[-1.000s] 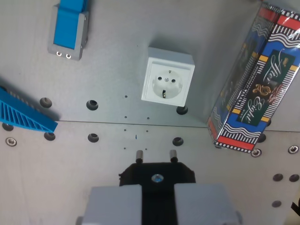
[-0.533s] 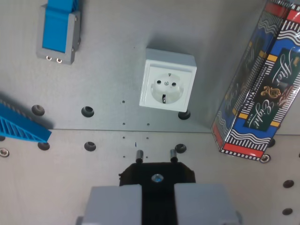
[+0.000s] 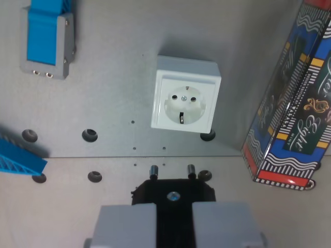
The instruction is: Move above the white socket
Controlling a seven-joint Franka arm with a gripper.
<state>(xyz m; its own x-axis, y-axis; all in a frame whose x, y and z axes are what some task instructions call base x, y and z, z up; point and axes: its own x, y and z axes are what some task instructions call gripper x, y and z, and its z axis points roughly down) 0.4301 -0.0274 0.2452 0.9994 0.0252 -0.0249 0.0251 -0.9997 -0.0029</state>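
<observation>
A patterned blue-and-black carton (image 3: 295, 108) stands at the wrist view's right; a blue-and-grey block (image 3: 45, 39) upper left. Between them, the square white plastic socket (image 3: 185, 94) faces upward, unobstructed. The grey gripper (image 3: 173, 206) clamps a black two-pin plug (image 3: 172, 190).

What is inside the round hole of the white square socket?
Inside the white square socket are two small dark pin holes, a centre screw and a dark earth clip. Anything deeper is hidden. The black plug hangs below it.

Wrist camera looks straight down, close (single view), over the plate (image 3: 103, 77).
</observation>
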